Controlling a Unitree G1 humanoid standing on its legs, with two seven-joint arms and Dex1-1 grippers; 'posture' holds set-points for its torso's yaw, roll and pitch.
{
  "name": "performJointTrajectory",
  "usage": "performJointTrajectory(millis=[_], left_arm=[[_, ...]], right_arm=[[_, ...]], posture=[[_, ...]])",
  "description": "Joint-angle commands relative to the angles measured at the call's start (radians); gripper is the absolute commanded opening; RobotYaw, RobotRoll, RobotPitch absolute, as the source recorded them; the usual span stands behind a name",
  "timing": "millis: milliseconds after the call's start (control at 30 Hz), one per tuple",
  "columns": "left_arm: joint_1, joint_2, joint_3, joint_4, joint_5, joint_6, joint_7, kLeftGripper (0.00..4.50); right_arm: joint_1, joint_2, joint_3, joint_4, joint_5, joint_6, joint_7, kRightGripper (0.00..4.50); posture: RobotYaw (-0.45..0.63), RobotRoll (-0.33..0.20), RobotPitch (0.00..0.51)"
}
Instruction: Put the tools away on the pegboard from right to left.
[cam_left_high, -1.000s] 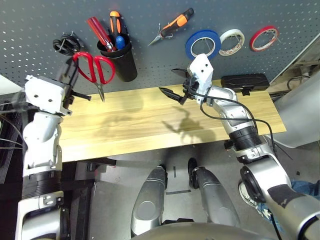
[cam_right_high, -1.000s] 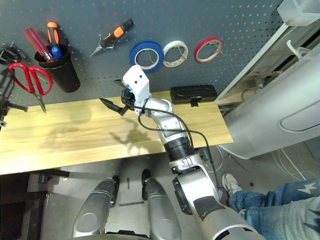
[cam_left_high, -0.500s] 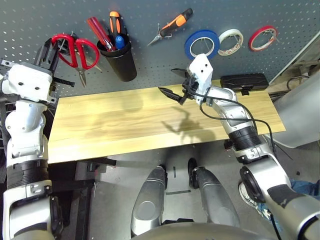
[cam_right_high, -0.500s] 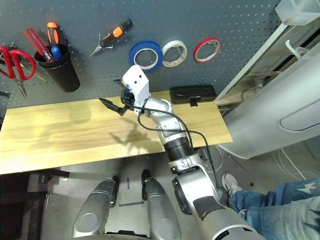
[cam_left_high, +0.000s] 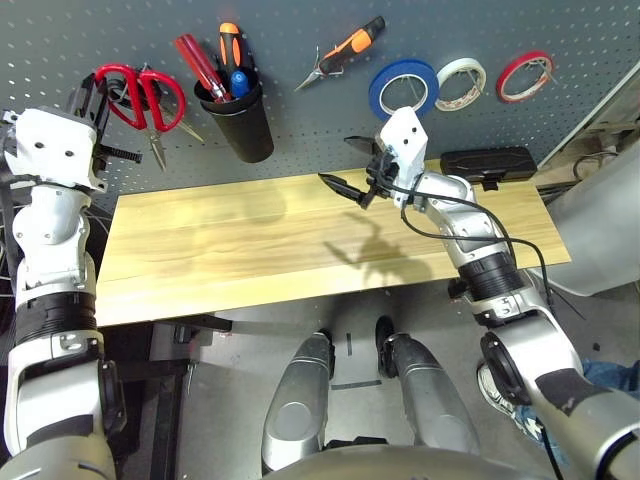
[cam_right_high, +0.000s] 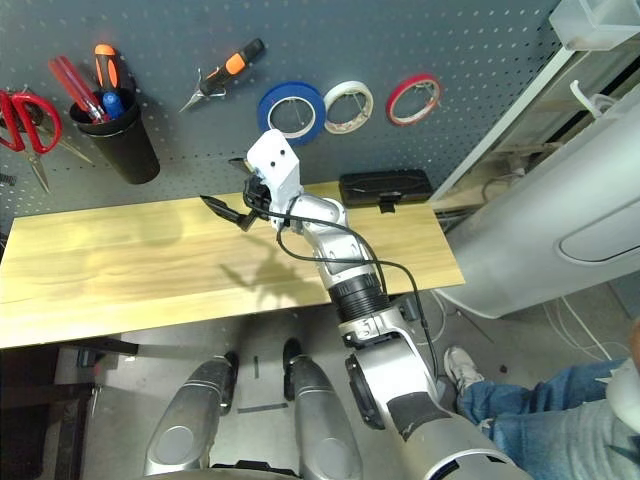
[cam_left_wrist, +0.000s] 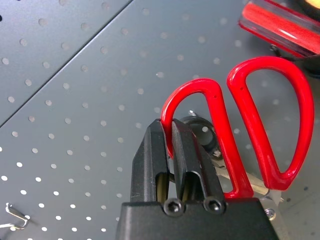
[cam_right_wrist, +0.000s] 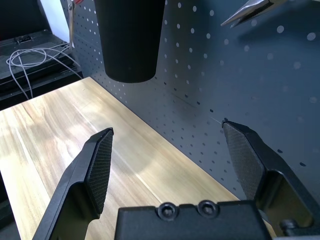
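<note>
Red-handled scissors (cam_left_high: 138, 95) sit pinched by one finger loop in the clenched left end effector (cam_left_wrist: 172, 150), held flat against the far-left of the pegboard (cam_left_high: 300, 130) beside the black cup (cam_left_high: 240, 120), blades angling down toward the wooden surface (cam_left_high: 300, 240) with a metal hook just behind the loops. Compared with a second ago the left arm has carried them up and further left, off the surface's edge. The right end effector (cam_right_wrist: 170, 160), released and spread wide, hovers unmoved above the surface, well apart from them.

Silver forearms (cam_left_high: 488, 262), white wrist housings (cam_left_high: 403, 140), black ribbed jaws, black cable (cam_left_high: 440, 232), hex screws
</note>
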Motion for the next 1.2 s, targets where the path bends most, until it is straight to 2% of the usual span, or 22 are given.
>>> performJointTrajectory(millis=[33, 133, 333, 600, 633, 867, 1200], left_arm=[[-0.019, 0.002, -0.043, 0.113, 0.02, 0.027, -0.02, 0.01], [-0.029, 0.001, -0.062, 0.137, 0.028, 0.02, -0.021, 0.01], [-0.003, -0.027, -0.074, 0.153, 0.007, 0.022, -0.039, 1.85], [-0.009, -0.026, -0.074, 0.179, -0.006, 0.034, -0.039, 4.33], [-0.013, -0.027, -0.071, 0.183, -0.009, 0.034, -0.038, 4.47], [-0.03, -0.02, -0.073, 0.186, -0.011, 0.039, -0.043, 4.47], [-0.031, 0.102, -0.136, 0.147, 0.117, 0.026, 0.004, 4.47]], right_arm=[[0.007, 0.0, -0.002, -0.002, 0.007, 0.001, -0.002, 4.5], [0.008, 0.0, -0.003, -0.002, 0.007, 0.001, -0.006, 4.5], [0.02, 0.002, -0.014, 0.008, 0.01, 0.003, -0.028, 4.5], [0.023, 0.006, -0.019, 0.022, 0.007, -0.002, -0.039, 4.5], [0.023, 0.007, -0.02, 0.022, 0.007, -0.002, -0.04, 4.5], [0.024, 0.003, -0.021, 0.027, 0.004, -0.002, -0.043, 4.5], [0.031, -0.008, -0.022, 0.024, 0.003, 0.003, -0.042, 4.5]], posture=[[0.14, 0.0, 0.244], [0.14, 0.0, 0.242], [0.13, 0.0, 0.239], [0.14, 0.0, 0.24], [0.14, 0.0, 0.24], [0.13, 0.0, 0.242], [0.13, 0.0, 0.25]])
